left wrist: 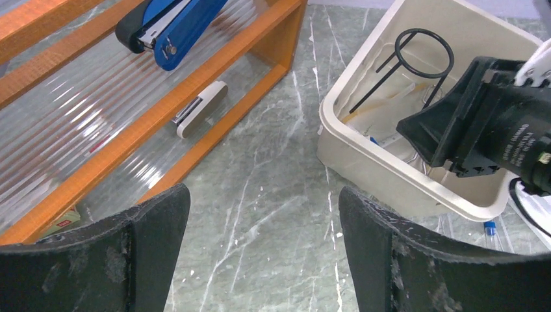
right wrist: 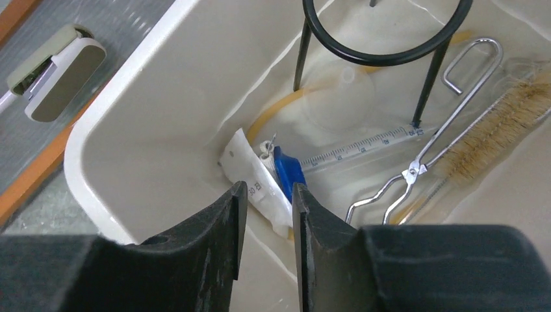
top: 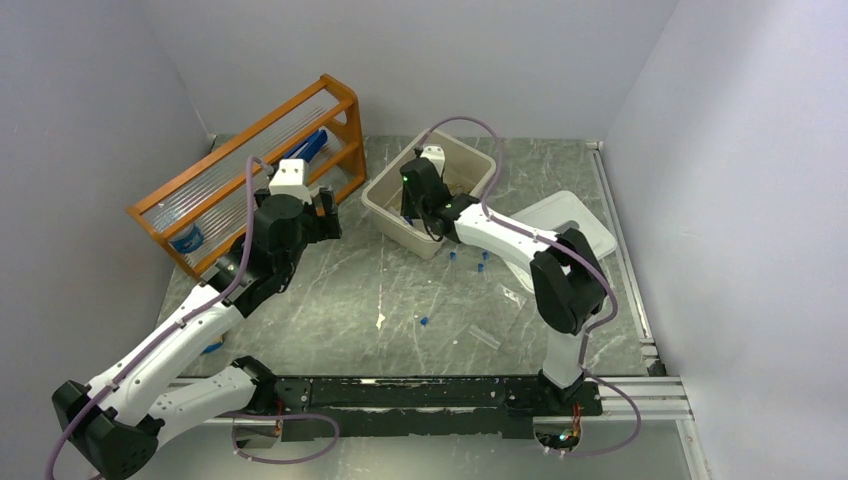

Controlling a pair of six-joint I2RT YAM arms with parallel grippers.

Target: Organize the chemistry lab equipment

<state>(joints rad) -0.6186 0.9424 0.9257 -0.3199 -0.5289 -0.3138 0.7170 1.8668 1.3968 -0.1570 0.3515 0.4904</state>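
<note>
Nearly done: vials left out

The tripod [right wrist: 383,60], tongs [right wrist: 416,172], brush [right wrist: 500,130], tubing [right wrist: 273,110] and packet [right wrist: 250,175] lie in the tub [right wrist: 130,97]. Several blue-capped vials [top: 453,256] sit loose on the bench [top: 340,300] beside it, which looks like the work left. Right fingers [right wrist: 227,221], narrowly apart and empty, hover over the packet; left fingers [left wrist: 156,221] gape wide.

Glossy, smooth beige plastic for the tub [right wrist: 143,84]. At twelve o'clock inside, tripod [right wrist: 383,60] of smooth black wire with a faint sheen. At three, brush [right wrist: 500,130] of rough tan bristle, beside tongs [right wrist: 416,172] of bright polished metal. Crinkled white packet [right wrist: 240,159], slightly shiny. Rubbery tan tubing [right wrist: 273,107]. Smooth orange wood on the rack [top: 228,143]. Matt, marbled grey-green tabletop [left wrist: 260,195].
</note>
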